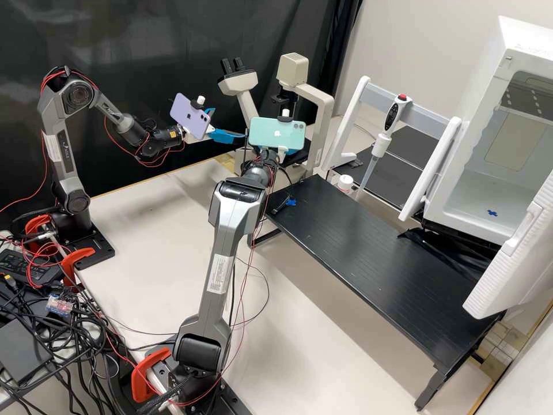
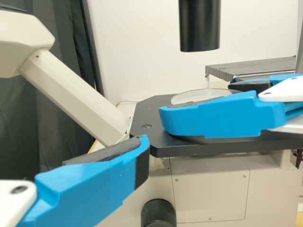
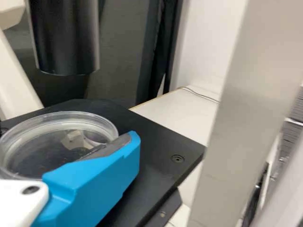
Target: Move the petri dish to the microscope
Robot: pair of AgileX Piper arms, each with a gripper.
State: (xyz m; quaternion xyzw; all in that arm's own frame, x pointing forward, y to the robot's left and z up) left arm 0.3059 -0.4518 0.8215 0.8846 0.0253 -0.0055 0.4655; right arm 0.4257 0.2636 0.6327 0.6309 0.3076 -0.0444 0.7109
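Observation:
In the high view my left gripper (image 1: pixel 229 123) hangs open and empty at the left of the microscope (image 1: pixel 292 72); in the left wrist view that gripper (image 2: pixel 142 153) has a blue finger in front of the black stage (image 2: pixel 142 118). My right gripper (image 1: pixel 281 151) is at the microscope, partly behind a green phone. The right wrist view has one finger of this gripper (image 3: pixel 125 153) against the side of the clear petri dish (image 3: pixel 57 118), over the stage (image 3: pixel 161 142). The left wrist view shows both its fingers at the dish (image 2: pixel 201 95), open.
The microscope's black cylinder (image 3: pixel 66 38) hangs above the stage, and its cream upright (image 3: pixel 236 118) stands close beside the right gripper. A black raised shelf (image 1: pixel 368 248), a pipette on a stand (image 1: pixel 381 141) and an open white chamber (image 1: pixel 492 173) are farther right.

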